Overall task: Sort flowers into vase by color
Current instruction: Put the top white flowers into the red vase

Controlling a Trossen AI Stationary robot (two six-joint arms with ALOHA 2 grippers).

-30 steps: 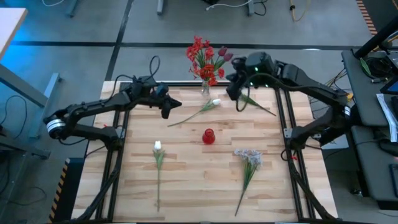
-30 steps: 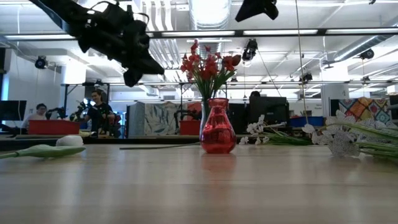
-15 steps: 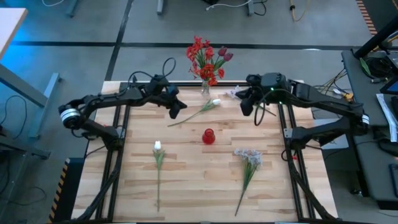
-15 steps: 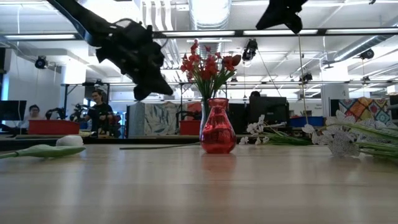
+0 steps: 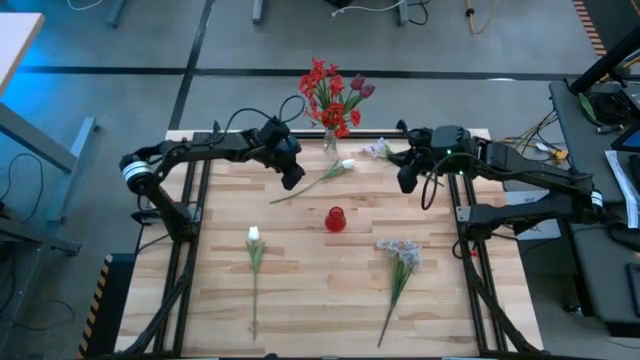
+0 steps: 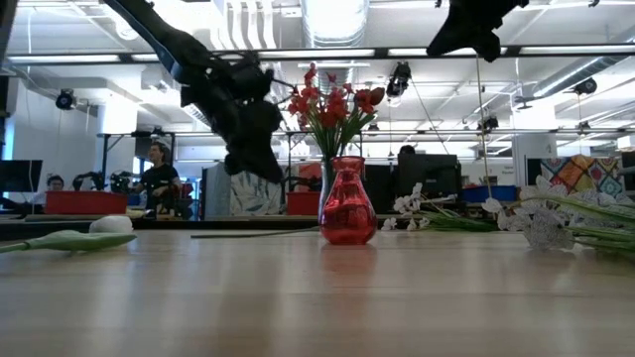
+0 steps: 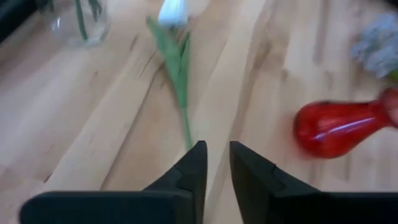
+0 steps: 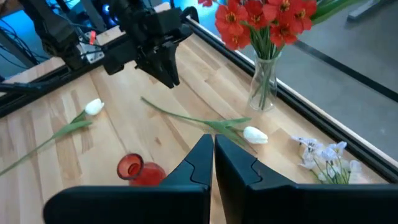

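A clear vase [image 5: 330, 142] with red and maroon flowers [image 5: 332, 92] stands at the far middle. A small red vase [image 5: 335, 218] stands at the table's centre. A white tulip [image 5: 322, 178] lies between them, and its stem end [image 7: 185, 127] is just ahead of my left gripper [image 5: 292, 178], which hovers above it with a narrow gap between its fingers [image 7: 216, 155]. My right gripper [image 5: 408, 180] is shut and empty [image 8: 213, 144], hovering right of the tulip. A pale blue-white cluster [image 5: 378, 150] lies by the far edge.
A second white tulip [image 5: 254, 252] lies at the near left. Another pale blue-white cluster [image 5: 400, 256] lies at the near right, its stem pointing to the near edge. Black frame rails [image 5: 462, 210] run along both sides of the table. People sit in the room behind [image 6: 159, 178].
My left gripper has moved toward the table's right and down, opening above the stem end of the white tulip. My right gripper has moved toward the right edge and a little nearer, away from the clear vase, uncovering the pale cluster by the far edge.
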